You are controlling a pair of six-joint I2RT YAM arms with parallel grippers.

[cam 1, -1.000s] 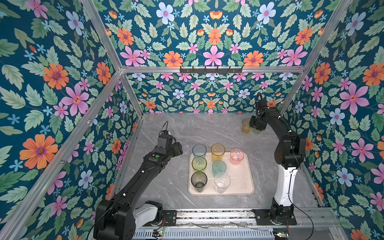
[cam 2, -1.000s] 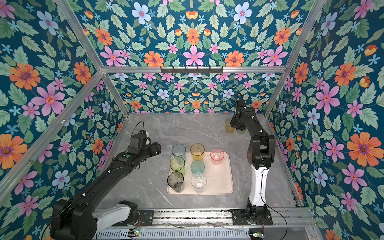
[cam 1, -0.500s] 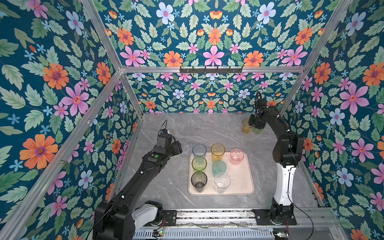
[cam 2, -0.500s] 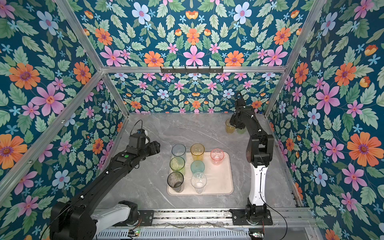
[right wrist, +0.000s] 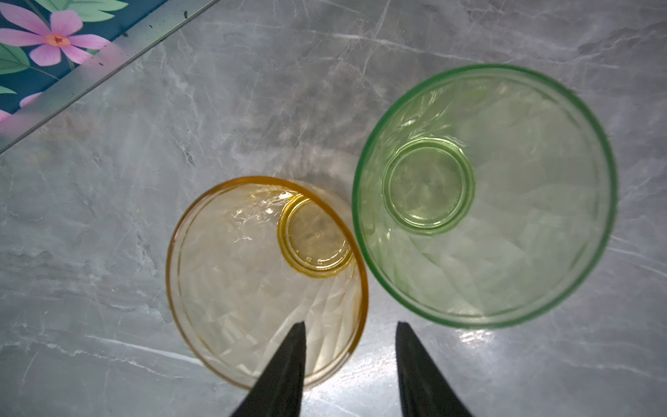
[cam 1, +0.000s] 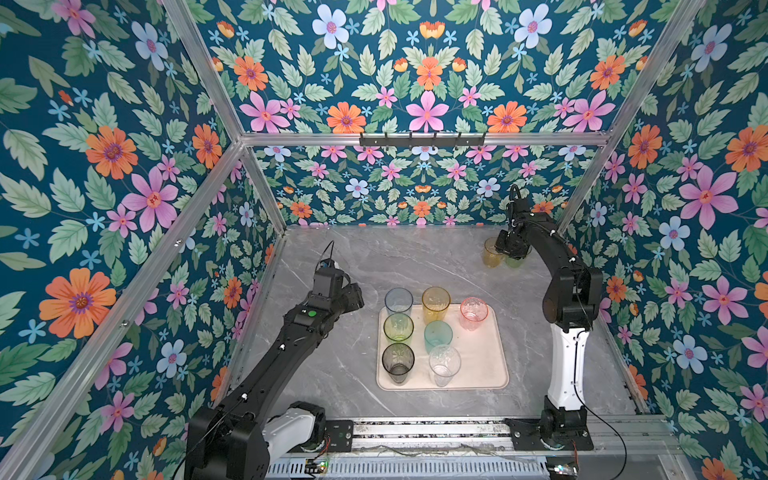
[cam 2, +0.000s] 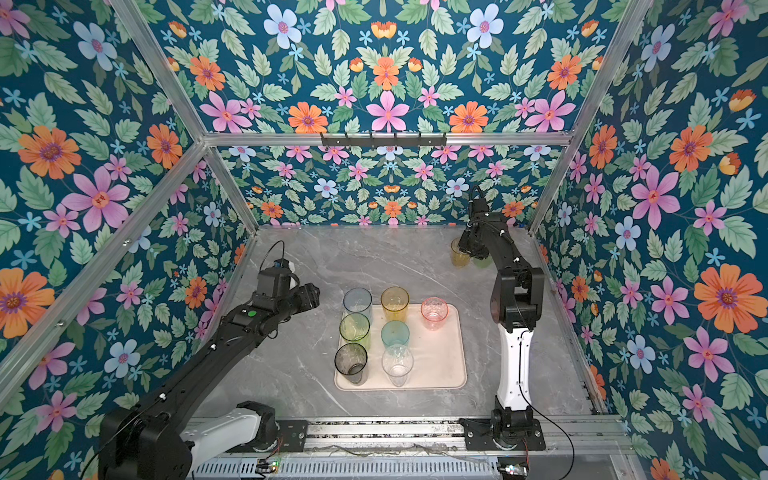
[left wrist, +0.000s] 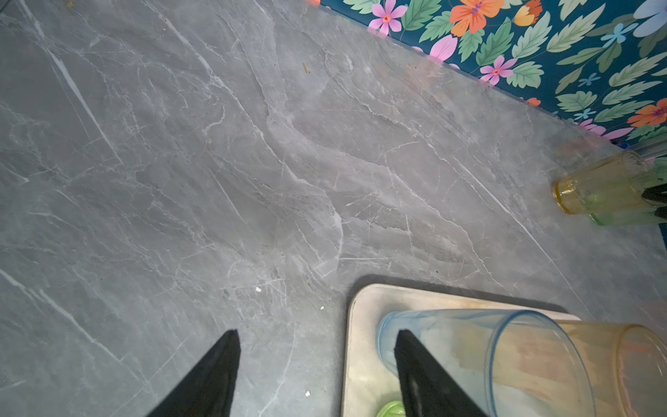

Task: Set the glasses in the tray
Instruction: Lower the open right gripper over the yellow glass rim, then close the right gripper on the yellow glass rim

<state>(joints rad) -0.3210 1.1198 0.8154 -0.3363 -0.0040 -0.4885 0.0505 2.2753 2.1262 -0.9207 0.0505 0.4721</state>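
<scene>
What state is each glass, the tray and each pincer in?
Tray: flat on table, seven glasses aboard.
Blue glass, lime glass, dark glass, tall amber glass, teal glass, pink glass, clear glass: upright on tray.
Short amber glass: upright on table.
Green glass: upright on table.
Left pincer: open, empty.
Right pincer: open over short amber glass's rim.

Looking straight down on a grey marbled surface (right wrist: 108,224): short amber translucent patterned tumbler (right wrist: 252,289) at lower centre, green translucent patterned tumbler (right wrist: 505,224) at right, rims meeting. At bottom edge, black right gripper (right wrist: 349,323), tips parted, one over the amber mouth, one outside it. Floral wall (right wrist: 39,39) in upper left corner.
</scene>
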